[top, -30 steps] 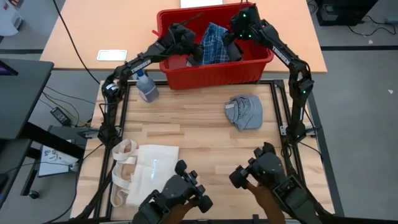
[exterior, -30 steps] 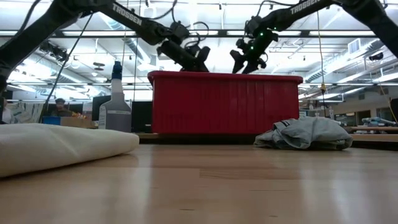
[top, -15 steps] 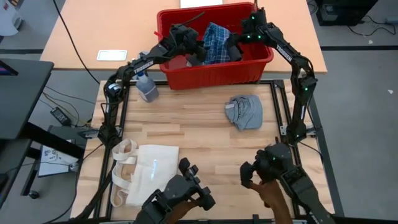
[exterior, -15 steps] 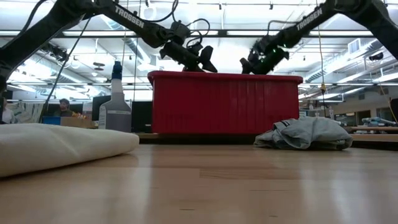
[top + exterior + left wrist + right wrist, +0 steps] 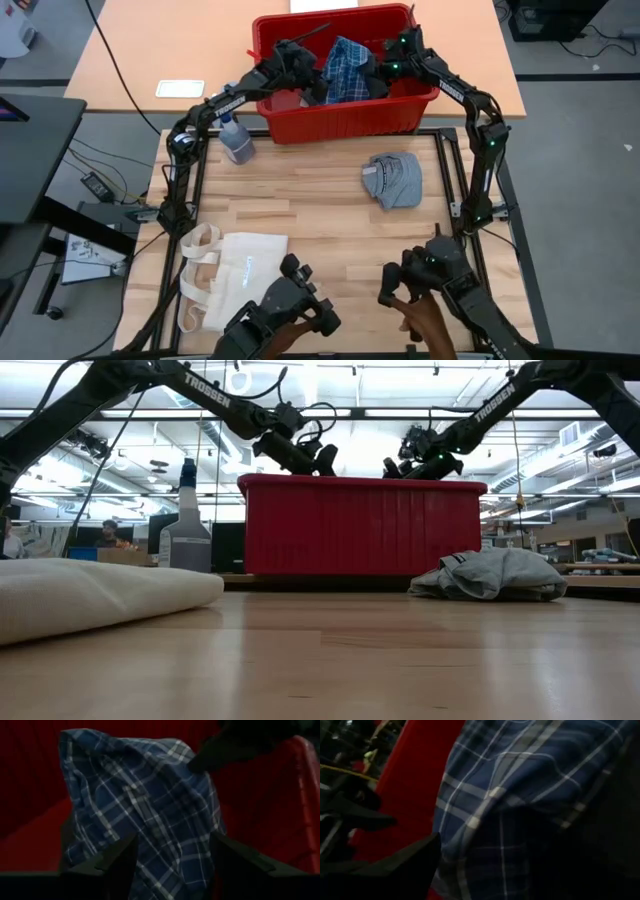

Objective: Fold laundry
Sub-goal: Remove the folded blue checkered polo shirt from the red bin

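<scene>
A blue-and-white plaid garment (image 5: pixel 145 815) stands bunched up inside the red basket (image 5: pixel 280 815), whose walls show on both sides. The left gripper (image 5: pixel 172 862) sits close in front of the cloth, its two dark fingers (image 5: pixel 117 860) spread apart. Another dark gripper (image 5: pixel 235 750) reaches the cloth's far edge.

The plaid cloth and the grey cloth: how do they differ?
The plaid cloth is blue-and-white checked; the grey cloth is plain pale grey-blue. The plaid cloth sits inside the red basket between both arms; the grey cloth lies on the wooden table, away from both arms. Both are small, crumpled and unfolded.
</scene>
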`<action>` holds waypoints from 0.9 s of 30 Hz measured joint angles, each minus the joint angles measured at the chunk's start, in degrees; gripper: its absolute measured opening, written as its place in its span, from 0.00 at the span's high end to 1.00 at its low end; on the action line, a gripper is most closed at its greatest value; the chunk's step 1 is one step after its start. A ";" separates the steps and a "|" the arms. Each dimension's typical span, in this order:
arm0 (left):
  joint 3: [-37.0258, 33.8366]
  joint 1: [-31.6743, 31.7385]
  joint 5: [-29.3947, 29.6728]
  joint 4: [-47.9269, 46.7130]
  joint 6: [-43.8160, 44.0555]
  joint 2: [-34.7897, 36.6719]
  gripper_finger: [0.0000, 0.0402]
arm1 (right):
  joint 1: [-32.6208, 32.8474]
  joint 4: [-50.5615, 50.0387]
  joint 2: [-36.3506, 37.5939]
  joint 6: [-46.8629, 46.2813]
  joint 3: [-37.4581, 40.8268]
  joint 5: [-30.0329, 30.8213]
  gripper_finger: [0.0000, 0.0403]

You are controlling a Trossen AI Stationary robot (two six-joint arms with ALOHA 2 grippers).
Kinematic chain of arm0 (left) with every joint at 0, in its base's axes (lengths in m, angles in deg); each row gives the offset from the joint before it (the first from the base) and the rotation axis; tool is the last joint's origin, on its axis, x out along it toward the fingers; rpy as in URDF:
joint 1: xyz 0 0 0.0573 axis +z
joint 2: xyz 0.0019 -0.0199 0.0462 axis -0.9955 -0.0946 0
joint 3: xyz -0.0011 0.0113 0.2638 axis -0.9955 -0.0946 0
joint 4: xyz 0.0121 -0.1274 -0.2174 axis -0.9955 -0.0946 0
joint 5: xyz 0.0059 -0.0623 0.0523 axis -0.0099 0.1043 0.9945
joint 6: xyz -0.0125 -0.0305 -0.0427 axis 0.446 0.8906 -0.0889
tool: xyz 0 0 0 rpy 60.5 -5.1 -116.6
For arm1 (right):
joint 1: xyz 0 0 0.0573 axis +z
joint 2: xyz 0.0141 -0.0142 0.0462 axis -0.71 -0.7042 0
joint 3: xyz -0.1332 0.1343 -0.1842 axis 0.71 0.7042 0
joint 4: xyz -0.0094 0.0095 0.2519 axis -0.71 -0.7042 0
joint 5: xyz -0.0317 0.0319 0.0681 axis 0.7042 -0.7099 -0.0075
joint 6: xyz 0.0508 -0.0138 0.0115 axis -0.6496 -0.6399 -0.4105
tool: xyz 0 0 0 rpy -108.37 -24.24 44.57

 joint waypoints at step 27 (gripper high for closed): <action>0.00 0.48 0.01 1.85 4.13 0.00 0.37 | 3.70 5.09 -3.56 -8.81 3.13 14.35 0.11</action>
